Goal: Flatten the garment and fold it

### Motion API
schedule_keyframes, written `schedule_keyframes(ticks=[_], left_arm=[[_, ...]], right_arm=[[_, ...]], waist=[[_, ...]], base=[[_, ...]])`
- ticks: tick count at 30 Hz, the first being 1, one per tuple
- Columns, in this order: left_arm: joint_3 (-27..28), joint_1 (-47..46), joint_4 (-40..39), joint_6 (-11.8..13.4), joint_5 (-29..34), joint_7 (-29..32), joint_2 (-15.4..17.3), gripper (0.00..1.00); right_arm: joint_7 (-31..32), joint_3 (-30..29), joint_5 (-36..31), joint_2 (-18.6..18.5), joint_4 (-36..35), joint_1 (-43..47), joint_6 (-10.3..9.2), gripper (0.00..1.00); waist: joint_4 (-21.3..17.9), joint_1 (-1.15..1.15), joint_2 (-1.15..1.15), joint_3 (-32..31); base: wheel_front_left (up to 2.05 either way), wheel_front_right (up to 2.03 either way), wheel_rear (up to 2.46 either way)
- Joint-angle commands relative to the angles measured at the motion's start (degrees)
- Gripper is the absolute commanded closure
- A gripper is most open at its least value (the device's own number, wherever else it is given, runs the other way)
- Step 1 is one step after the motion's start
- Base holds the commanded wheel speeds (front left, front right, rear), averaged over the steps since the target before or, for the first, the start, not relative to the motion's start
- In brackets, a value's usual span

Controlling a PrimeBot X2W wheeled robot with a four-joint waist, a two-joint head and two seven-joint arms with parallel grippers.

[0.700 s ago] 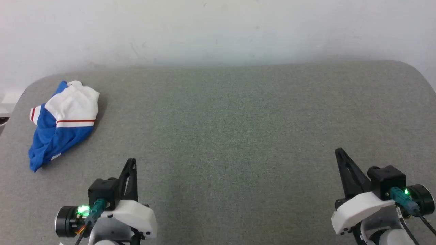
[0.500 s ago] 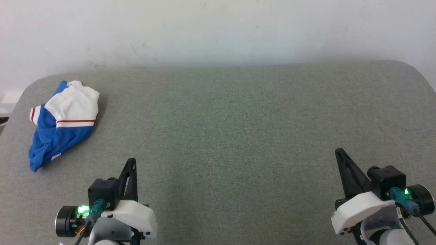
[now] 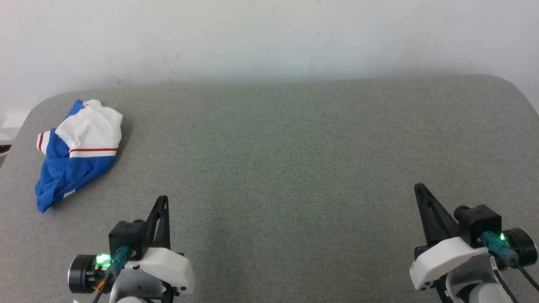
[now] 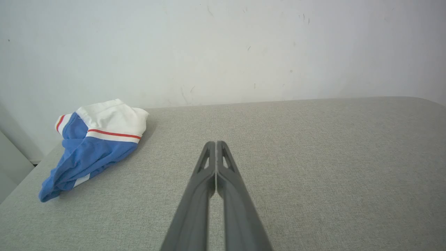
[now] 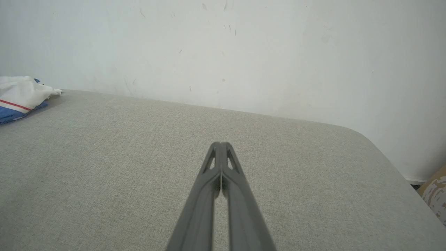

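Where the jersey T-shirt (image 3: 78, 153) is: crumpled in a heap at the far left corner of the grey cloth-covered table (image 3: 294, 139), white sleeve on top, blue underneath.
Left gripper (image 3: 163, 198): clenched tight on nothing, held up above the near edge, well apart from it.
Right gripper (image 3: 419, 187): same deal, fingers pressed together, empty, near right side.
Wall (image 3: 269, 38): plain white, behind the table.

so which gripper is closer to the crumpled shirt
The left gripper: the garment lies bunched at the far left of the table, on that gripper's side. The right gripper is far across the table.
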Motion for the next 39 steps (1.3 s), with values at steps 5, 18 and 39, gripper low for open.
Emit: schedule_keyframes(ticks=[5, 18, 39], left_arm=[[0.24, -0.74, -0.32, -0.47, 0.38, 0.01, -0.05, 1.00], [0.24, -0.74, -0.32, -0.47, 0.38, 0.01, -0.05, 1.00], [-0.50, 0.26, 0.13, 0.67, -0.39, -1.34, 0.00, 0.00]], right_arm=[[0.03, -0.01, -0.42, 0.18, -0.36, -0.40, -0.12, 1.00], [0.03, -0.01, -0.42, 0.18, -0.36, -0.40, -0.12, 1.00], [-1.34, -0.96, 1.10, -0.01, 0.56, 0.15, -0.01, 0.00]], waist=[[0.00, 0.00, 0.00, 0.00], [0.00, 0.00, 0.00, 0.00], [-0.03, 0.00, 0.00, 0.15]], base=[[0.00, 0.00, 0.00], [0.00, 0.00, 0.00], [0.00, 0.00, 0.00]])
